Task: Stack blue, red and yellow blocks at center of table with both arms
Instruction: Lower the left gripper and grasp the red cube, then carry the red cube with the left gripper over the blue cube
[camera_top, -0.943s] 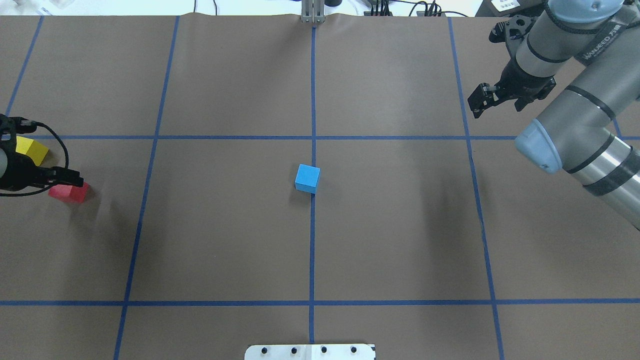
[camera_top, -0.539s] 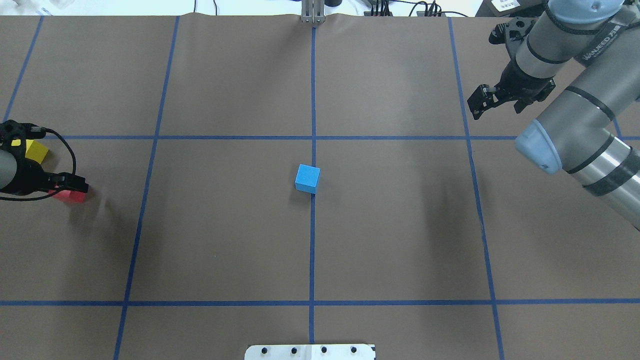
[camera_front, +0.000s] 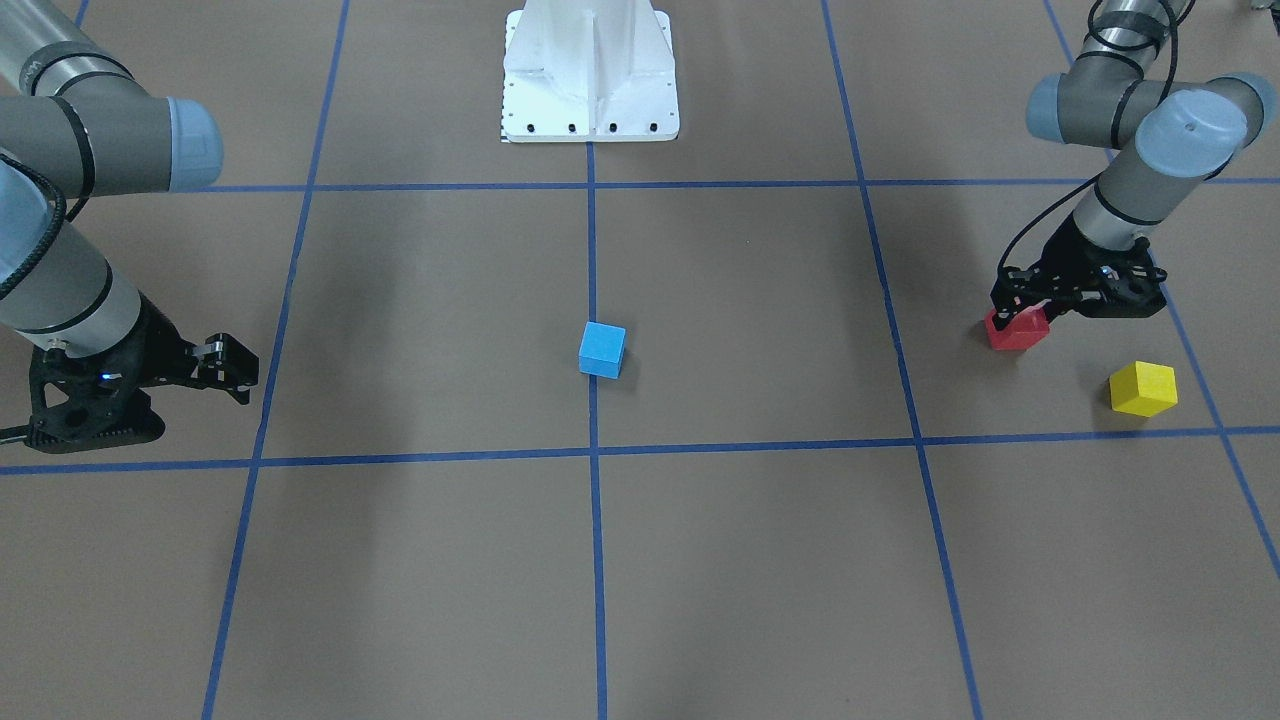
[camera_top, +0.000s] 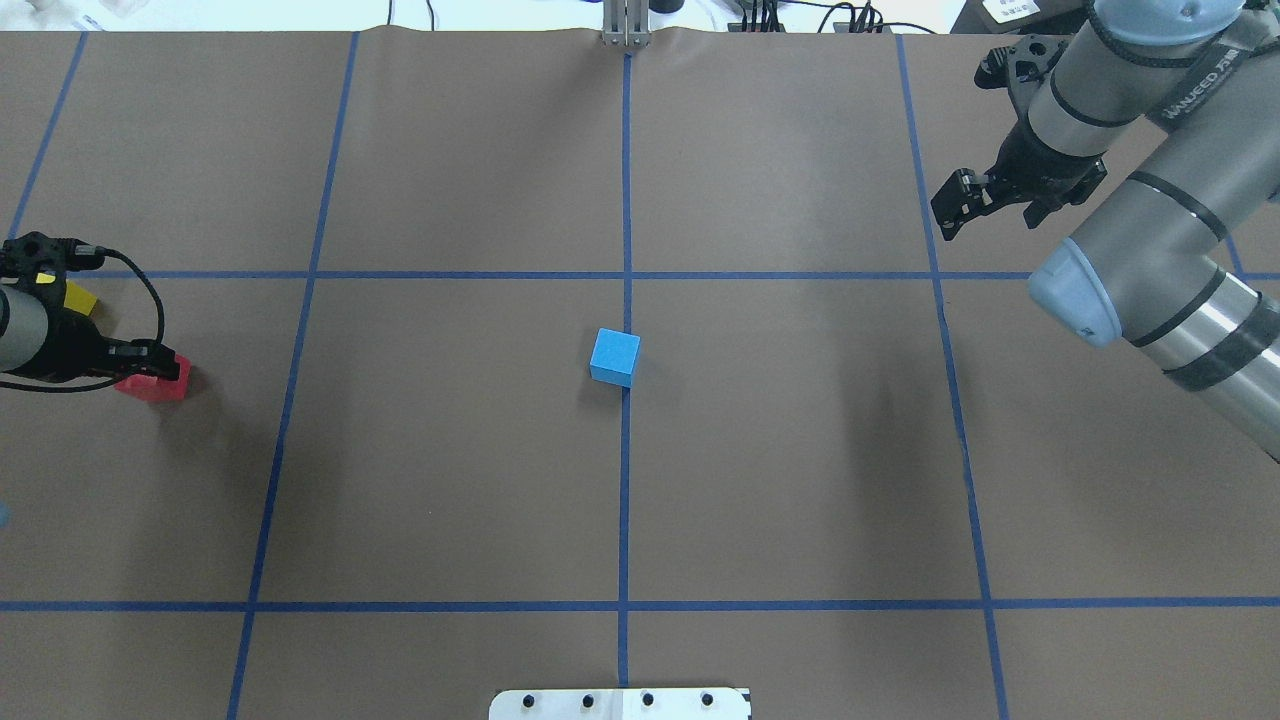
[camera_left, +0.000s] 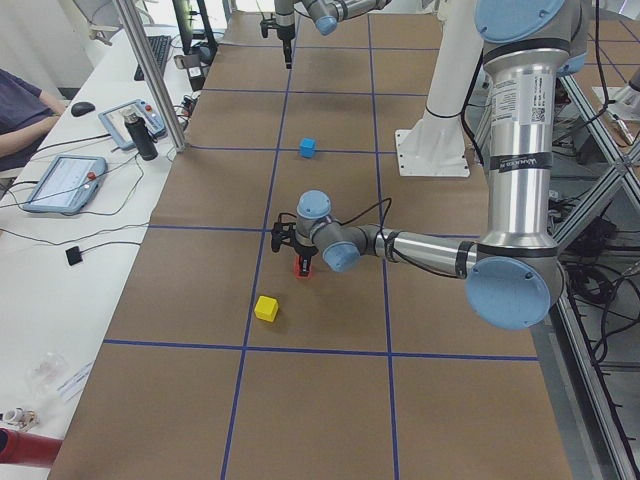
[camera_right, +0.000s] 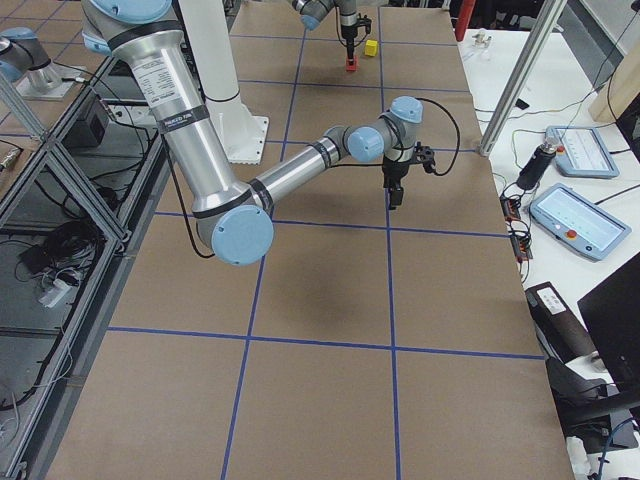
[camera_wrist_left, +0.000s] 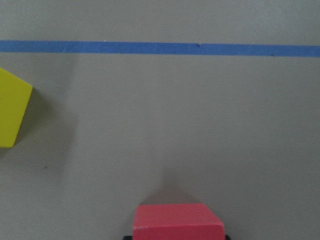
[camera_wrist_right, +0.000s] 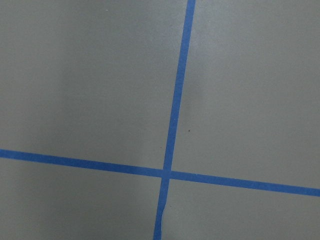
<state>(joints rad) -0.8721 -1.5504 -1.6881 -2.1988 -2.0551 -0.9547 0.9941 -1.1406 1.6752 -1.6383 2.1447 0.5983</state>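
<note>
A blue block (camera_top: 614, 357) sits alone at the table's centre, on the middle tape line; it also shows in the front view (camera_front: 602, 349). At the far left, my left gripper (camera_top: 165, 368) is shut on a red block (camera_top: 155, 385), low over the table. In the left wrist view the red block (camera_wrist_left: 177, 222) sits at the bottom edge. A yellow block (camera_front: 1142, 388) lies on the table just beyond the red block (camera_front: 1017, 330), partly hidden by my left wrist in the overhead view. My right gripper (camera_top: 945, 212) is open and empty at the far right.
Blue tape lines (camera_top: 626, 200) divide the brown table cover into squares. The robot's white base (camera_front: 590, 70) stands at the near middle edge. A metal post (camera_top: 626, 25) stands at the far edge. My right forearm (camera_top: 1150, 250) hangs over the right side.
My left gripper has moved a little to the right, and the red block has shifted with it. My right gripper has not moved. The blue block has not moved.
</note>
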